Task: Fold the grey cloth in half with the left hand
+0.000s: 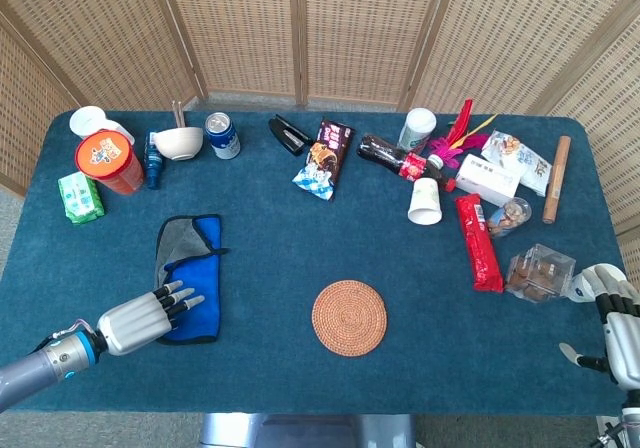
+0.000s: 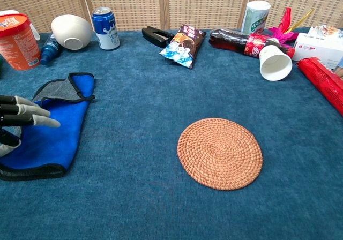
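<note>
Hovering at the table's [image 1: 300, 388] seven o'clock edge, the left hand [image 1: 135, 320] holds nothing, its fingers [image 2: 32, 117] stretched out straight and slightly apart over the near corner of the grey cloth [image 1: 190, 278]. The cloth lies folded on the blue surface, its blue side up, with a grey flap showing at its eleven o'clock corner; in the chest view the same cloth [image 2: 53, 130] has a dark hem along its near edge.

Toward ten o'clock stand an orange tub [image 1: 108, 161], a white bowl [image 1: 179, 142] and a blue can [image 1: 222, 135]. Near the table's middle, at six o'clock, rests a round woven coaster [image 1: 349, 317], well apart from the cloth. At one o'clock a snack bag [image 1: 323, 158], a cola bottle [image 1: 395, 156] and a tipped paper cup [image 1: 425, 201] lie together.

At four o'clock, the right hand [image 1: 612, 320] sits by the table edge; whether its fingers are spread or curled I cannot tell.
</note>
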